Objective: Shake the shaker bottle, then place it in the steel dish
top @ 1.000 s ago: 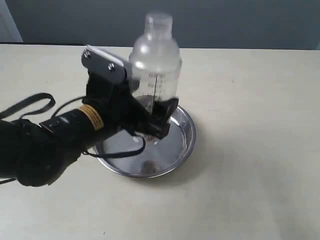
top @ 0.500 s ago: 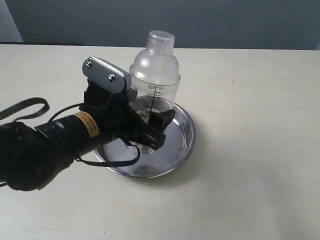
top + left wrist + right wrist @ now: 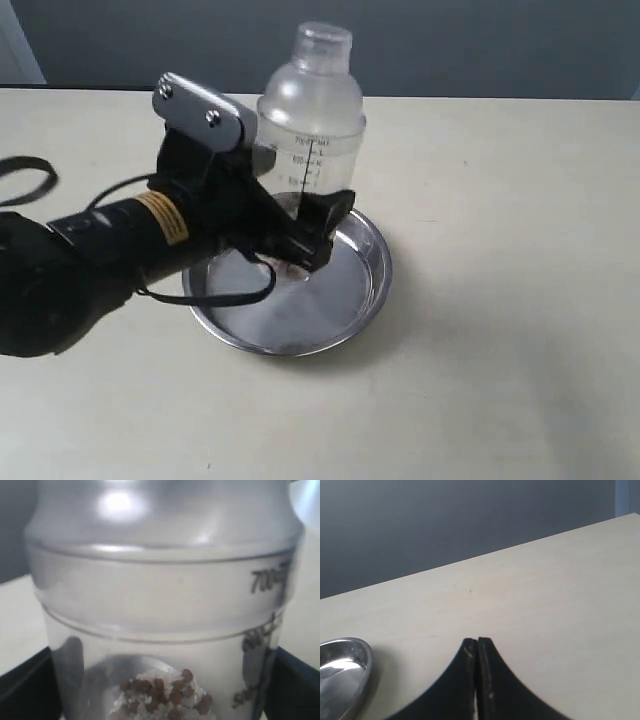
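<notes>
The clear shaker bottle [image 3: 311, 120] stands upright in the air above the steel dish [image 3: 355, 290], its frosted dome and round cap on top. My left gripper [image 3: 305, 235] is shut on the bottle's lower body, black fingers on both sides. Up close, the left wrist view fills with the bottle [image 3: 165, 595]; brown pellets [image 3: 165, 692] lie at its bottom and the printed scale runs along one side. My right gripper [image 3: 478, 641] is shut and holds nothing, hovering over bare table, with the dish's rim [image 3: 350, 665] at the picture's edge.
A pale table [image 3: 500, 350] runs under everything, meeting a dark wall at the back. My left arm's black body and cable [image 3: 25, 180] stretch over the table's left side.
The bottle and my left gripper dropped toward the dish half a second ago and have risen again. The arm's cable has swung leftward. The dish has stayed put.
</notes>
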`<state>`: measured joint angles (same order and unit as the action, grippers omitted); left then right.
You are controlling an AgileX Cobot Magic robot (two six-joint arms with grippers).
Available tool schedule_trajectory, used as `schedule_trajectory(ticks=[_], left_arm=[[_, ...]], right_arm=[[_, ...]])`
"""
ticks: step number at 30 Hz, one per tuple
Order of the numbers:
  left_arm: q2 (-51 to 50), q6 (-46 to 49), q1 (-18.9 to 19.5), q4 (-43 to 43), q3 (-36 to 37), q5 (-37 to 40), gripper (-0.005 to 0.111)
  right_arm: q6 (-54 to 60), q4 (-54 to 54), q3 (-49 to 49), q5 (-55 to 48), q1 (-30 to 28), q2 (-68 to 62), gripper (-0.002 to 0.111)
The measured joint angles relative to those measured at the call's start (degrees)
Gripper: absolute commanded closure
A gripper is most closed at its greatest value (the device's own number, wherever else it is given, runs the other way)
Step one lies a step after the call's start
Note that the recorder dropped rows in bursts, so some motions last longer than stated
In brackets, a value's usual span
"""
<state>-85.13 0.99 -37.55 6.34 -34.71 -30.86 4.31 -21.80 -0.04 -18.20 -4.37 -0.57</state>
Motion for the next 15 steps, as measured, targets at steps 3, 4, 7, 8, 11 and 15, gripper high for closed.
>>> schedule_trajectory(ticks=[3,4,7,8,11,15], left_arm=[[6.04,0.00,-0.12,-1.43,-1.49,-2.57,0.106],[6.55,0.00,-0.12,-1.58,-1.48,-4.38,0.106],[1.97,0.97,0.24,0.35,1.43,-12.76,0.106],[-1.29,0.85,0.34,1.31,2.93,-15.07,0.106],[-9.31,-0.99,0.62,1.55,6.54,-19.85,0.106],[-14.11,-2.36,0.71,-1.07,6.66,-27.75,0.106]], right_arm=[[0.00,0.00,0.00,0.00,0.00,0.00,0.109],[0.00,0.00,0.00,0.00,0.00,0.00,0.109],[0.00,0.00,0.00,0.00,0.00,0.00,0.109],[0.00,0.00,0.00,0.00,0.00,0.00,0.109],[0.00,0.00,0.00,0.00,0.00,0.00,0.109],[0.00,0.00,0.00,0.00,0.00,0.00,0.109]])
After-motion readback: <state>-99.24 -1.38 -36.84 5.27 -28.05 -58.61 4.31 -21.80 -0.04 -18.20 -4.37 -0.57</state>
